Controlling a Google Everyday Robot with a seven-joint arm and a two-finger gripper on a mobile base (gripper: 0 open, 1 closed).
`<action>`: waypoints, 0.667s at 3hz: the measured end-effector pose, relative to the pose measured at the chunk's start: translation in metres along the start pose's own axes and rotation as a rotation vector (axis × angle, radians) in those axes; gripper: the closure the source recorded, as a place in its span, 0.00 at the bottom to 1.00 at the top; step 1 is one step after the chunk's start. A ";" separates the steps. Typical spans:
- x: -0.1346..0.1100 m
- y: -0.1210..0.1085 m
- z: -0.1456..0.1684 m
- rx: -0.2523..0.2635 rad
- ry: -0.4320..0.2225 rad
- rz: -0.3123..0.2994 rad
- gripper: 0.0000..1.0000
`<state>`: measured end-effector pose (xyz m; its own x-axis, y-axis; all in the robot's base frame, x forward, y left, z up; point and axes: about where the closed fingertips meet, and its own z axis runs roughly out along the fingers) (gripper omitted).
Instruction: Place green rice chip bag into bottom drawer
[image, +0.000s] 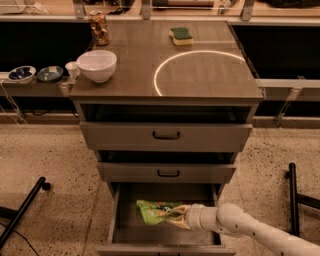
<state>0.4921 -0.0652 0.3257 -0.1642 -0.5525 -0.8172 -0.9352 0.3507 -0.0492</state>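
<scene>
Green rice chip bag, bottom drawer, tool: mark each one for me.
green rice chip bag (154, 211): camera view, light-green left half of the pouch.
bottom drawer (145, 234): camera view, bare floor near its front wall.
tool (181, 217): camera view, its tip at the bag's right end, inside the drawer.
</scene>
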 end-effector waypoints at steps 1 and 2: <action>0.000 0.000 0.000 0.000 0.000 0.000 1.00; 0.013 -0.006 0.026 0.007 -0.013 -0.029 1.00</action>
<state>0.5037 -0.0544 0.3002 -0.1327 -0.5530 -0.8225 -0.9373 0.3399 -0.0774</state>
